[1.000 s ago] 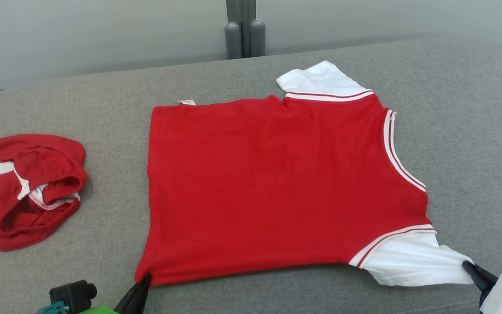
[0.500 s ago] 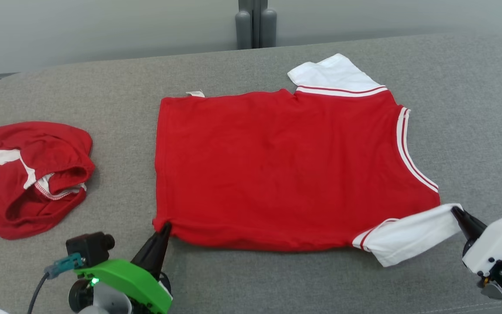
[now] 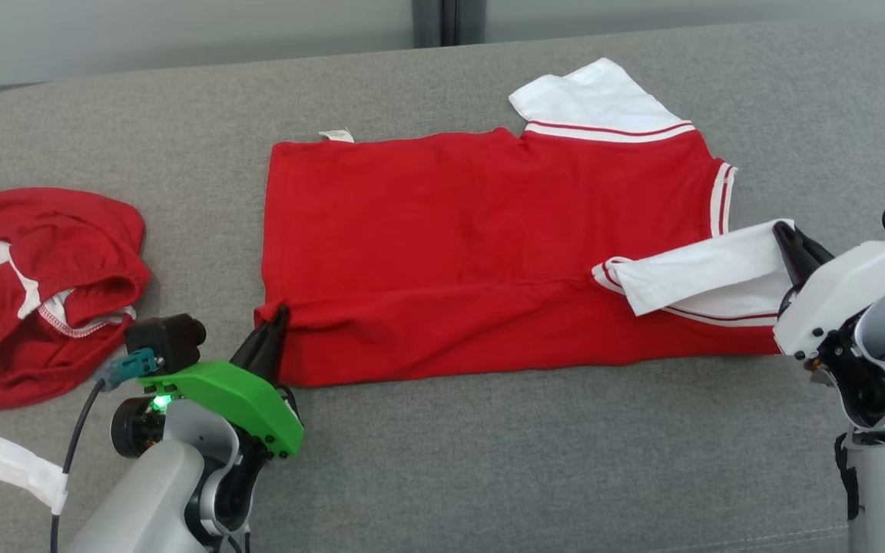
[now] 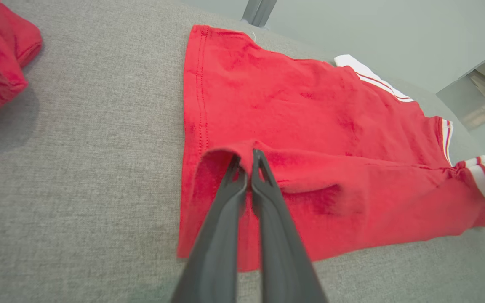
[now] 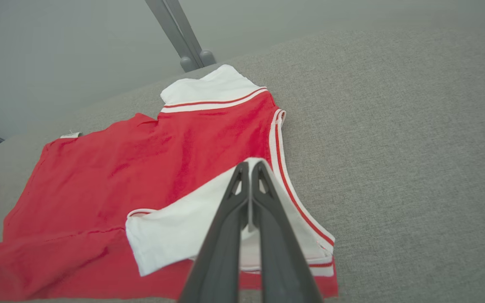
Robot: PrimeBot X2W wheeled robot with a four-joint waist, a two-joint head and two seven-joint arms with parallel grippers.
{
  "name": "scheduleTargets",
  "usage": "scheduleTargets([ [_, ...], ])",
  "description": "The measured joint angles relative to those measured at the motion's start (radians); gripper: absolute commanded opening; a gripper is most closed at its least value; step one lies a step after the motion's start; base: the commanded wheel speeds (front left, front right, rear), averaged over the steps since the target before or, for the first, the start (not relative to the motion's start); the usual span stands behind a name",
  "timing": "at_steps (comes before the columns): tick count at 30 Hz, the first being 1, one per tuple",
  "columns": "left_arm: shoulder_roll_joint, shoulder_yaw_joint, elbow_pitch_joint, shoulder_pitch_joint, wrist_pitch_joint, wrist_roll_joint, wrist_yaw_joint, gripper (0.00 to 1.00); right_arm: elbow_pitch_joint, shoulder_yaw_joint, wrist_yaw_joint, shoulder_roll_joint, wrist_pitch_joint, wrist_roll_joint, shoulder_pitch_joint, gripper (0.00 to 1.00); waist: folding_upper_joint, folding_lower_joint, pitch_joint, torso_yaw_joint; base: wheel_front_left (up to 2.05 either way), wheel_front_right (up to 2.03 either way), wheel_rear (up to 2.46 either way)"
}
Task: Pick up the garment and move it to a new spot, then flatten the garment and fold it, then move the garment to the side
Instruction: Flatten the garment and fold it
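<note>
At the far left I see a crumpled red garment (image 3: 43,292) with white trim, heaped on the grey upholstered surface (image 3: 488,461), and a white slip (image 3: 12,465) lying nearer to me. Next comes my left gripper (image 3: 270,338), under its green housing. In the left wrist view its two dark fingers (image 4: 263,185) are pressed together, clenched on the near hem corner of the red T-shirt (image 3: 450,230). That corner is raised off the surface and curled back over the body, so a fold runs along the near edge. The shirt lies in the middle of the surface, hem to the left and neck to the right, its red body mostly flat with a few shallow creases. A small white label (image 3: 335,135) sticks out at the far hem corner. The far sleeve (image 3: 596,96), white with red stripes, lies spread flat. To the right, my right gripper (image 3: 788,246) is pinched tight on the end of the near sleeve (image 3: 704,273), holding it lifted and laid across the red body. The striped collar edge lies just beneath it.
</note>
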Motion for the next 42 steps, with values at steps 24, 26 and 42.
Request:
scheduleTargets([
  [24, -0.019, -0.002, 0.141, -0.064, -0.168, 0.082, 0.002, 1.00, 0.124, 0.033, 0.000, -0.069, -0.213, 0.026, -0.048, 1.00, 0.0000, 0.0001, 0.001, 0.028, 0.00, 0.00, 0.00],
  [26, -0.015, -0.014, 0.143, -0.030, -0.170, 0.085, 0.005, 1.00, 0.130, -0.002, 0.000, -0.068, -0.152, -0.006, -0.002, 1.00, 0.0000, 0.0001, -0.011, 0.030, 0.00, 0.00, 0.00],
  [42, -0.045, -0.100, 0.251, -0.066, -0.071, 0.127, 0.014, 1.00, 0.249, -0.113, 0.000, -0.002, -0.087, -0.125, 0.032, 1.00, 0.0000, 0.0000, 0.036, 0.032, 0.00, 0.00, 0.00],
])
